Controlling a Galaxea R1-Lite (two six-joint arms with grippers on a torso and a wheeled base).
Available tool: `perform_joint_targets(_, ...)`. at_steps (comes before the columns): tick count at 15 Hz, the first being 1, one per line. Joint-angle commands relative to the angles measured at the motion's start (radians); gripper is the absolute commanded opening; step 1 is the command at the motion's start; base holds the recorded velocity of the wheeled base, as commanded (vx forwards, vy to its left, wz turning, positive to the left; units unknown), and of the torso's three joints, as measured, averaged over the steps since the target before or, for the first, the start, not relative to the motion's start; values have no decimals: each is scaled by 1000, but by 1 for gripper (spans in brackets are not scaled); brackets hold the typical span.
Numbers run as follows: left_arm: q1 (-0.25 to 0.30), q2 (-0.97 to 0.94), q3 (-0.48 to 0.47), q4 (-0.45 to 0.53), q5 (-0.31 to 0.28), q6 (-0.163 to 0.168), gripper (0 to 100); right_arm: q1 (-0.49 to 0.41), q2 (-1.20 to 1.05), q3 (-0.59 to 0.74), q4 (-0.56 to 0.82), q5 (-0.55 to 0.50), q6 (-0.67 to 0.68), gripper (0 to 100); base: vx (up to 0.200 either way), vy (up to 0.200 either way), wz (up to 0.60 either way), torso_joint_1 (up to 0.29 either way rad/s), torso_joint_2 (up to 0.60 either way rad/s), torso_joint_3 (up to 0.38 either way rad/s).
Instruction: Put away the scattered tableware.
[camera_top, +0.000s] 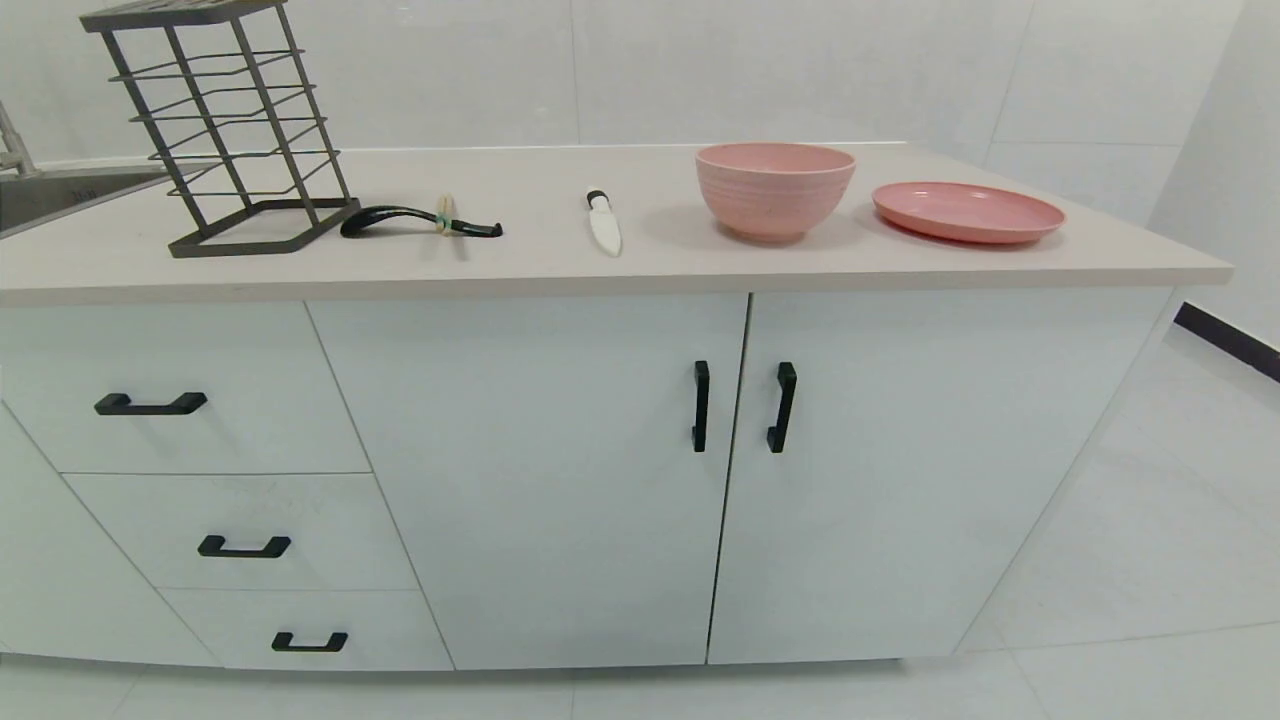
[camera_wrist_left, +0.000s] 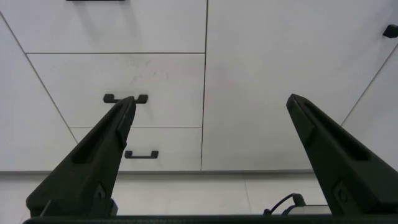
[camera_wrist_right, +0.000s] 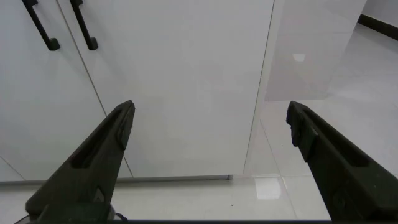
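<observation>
Counter (camera_top: 620, 262): tableware is lying strung out in a loose row, nothing stacked, nothing yet put away.
- Wire rack (camera_top: 225, 130) is standing at the far left beside the sink (camera_top: 60, 195), its slots bare; probably the home for the flat pieces.
- Black ladle (camera_top: 400, 218) is lying just right of the rack's base, with pale chopsticks (camera_top: 447, 212) crossing its handle and touching it.
- White knife (camera_top: 604, 222) is lying alone mid-counter, black end pointing far, well apart from its neighbours.
- Pink bowl (camera_top: 775, 188) is sitting upright right of the knife; pink plate (camera_top: 968, 211) is lying flat near it at the right end, not touching.

Arms: both are hanging low in front of the cabinet, below counter level, a parked pose rather than a reach.
- Left gripper (camera_wrist_left: 210, 102) is facing the drawers, one drawer handle (camera_wrist_left: 125, 98) showing just behind a fingertip; jaws are gaping wide, holding nothing.
- Right gripper (camera_wrist_right: 210, 107) is facing the door (camera_wrist_right: 186, 74) near the door handles (camera_wrist_right: 84, 25); jaws likewise spread wide, with nothing between them.

Writing: no label or print is showing legibly on any piece.
</observation>
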Motion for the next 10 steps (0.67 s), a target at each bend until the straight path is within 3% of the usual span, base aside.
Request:
perform_joint_targets(1,0,0,0,0,0,0,100,0,0,0,2,0,3,100,0,0,0,0,0,0)
perform_joint_targets(10,0,0,0,-2,0,20,100,0,0,0,2,3,-2,100,0,0,0,0,0,0)
